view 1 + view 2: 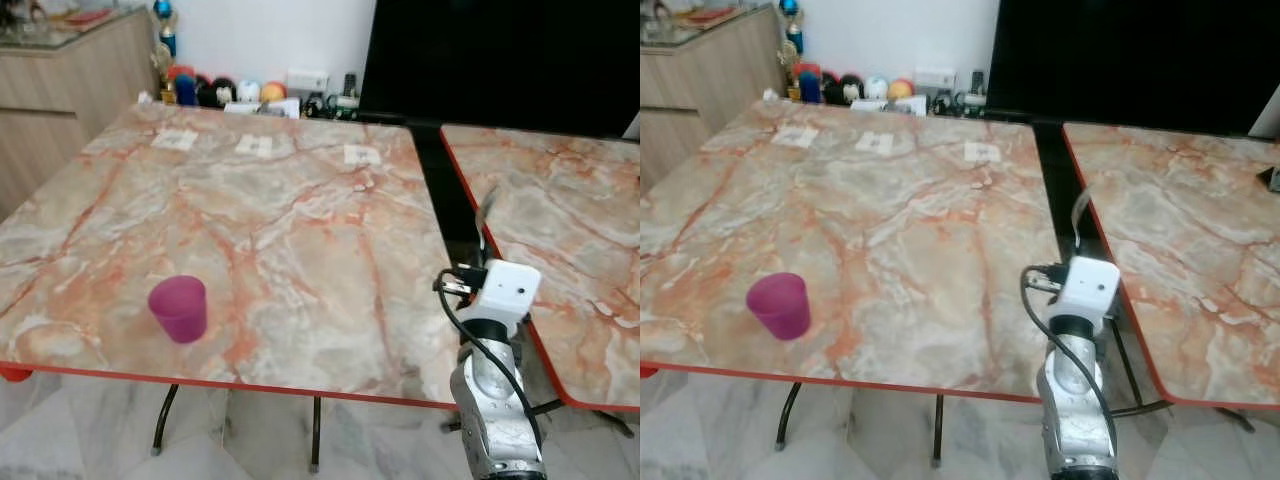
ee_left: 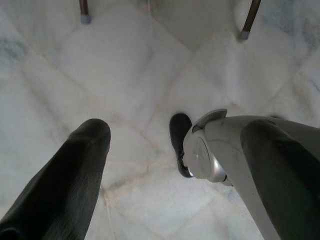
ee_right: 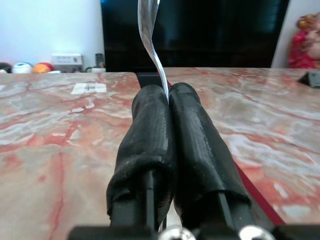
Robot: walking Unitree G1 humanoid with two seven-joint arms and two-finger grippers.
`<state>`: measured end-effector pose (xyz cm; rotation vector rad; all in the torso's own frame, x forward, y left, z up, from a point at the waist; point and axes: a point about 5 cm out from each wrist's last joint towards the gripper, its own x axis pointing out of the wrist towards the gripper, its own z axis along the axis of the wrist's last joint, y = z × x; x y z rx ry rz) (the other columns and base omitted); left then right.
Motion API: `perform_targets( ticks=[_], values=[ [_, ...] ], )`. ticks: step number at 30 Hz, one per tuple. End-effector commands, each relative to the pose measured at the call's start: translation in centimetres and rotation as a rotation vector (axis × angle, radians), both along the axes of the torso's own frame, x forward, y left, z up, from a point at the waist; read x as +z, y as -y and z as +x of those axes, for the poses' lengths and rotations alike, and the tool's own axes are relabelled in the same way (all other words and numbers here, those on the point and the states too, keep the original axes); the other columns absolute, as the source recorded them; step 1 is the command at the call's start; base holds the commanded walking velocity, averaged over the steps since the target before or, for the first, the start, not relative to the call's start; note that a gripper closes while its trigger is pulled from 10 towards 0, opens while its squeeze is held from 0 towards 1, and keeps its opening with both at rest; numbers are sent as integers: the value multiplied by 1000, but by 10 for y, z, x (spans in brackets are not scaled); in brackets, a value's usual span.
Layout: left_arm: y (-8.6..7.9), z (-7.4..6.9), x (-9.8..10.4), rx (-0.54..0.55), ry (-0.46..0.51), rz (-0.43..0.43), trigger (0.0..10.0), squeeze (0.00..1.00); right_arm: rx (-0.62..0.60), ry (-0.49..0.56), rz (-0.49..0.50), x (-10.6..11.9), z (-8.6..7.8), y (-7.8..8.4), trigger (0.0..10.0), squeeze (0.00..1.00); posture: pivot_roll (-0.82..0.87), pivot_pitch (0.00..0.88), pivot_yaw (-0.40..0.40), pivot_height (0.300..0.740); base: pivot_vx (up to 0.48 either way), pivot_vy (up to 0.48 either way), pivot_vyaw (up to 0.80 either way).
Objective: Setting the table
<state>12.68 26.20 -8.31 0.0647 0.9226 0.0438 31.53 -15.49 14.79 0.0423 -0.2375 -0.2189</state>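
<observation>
Your right gripper (image 3: 167,107), jaws clenched on a thin silver utensil handle (image 3: 148,35), hovers at the marble table (image 1: 300,230)'s right edge; stiff, light, slippery metal, so grip it mid-handle.

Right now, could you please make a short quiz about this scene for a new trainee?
1. True or false: the right gripper is shut on a thin silver utensil.
2. Where does the purple cup stand on the marbled table? A) near the front edge, on the robot's left; B) at the far edge beside the paper labels; C) on the second table.
3. Fill in: the left gripper hangs low over the ____.

Key: 1 true; 2 A; 3 floor.
</observation>
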Motion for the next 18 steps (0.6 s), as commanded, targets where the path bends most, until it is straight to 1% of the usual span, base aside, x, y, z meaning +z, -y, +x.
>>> perform_targets(
  ticks=[1,11,18],
  values=[
    [4,-9,-4,-4,-31,-10,10000,0,-27,7,-10,3,-2,8,10000,0,24,70,-31,740,0,-420,0],
    [2,-9,-4,-8,-33,-6,10000,0,-36,0,9,3,-2,8,10000,0,21,75,-25,740,0,-421,0],
    [2,-8,-4,-10,-33,-6,10000,0,-57,28,6,10,-2,13,10000,0,17,77,-23,740,0,-421,0]
  ],
)
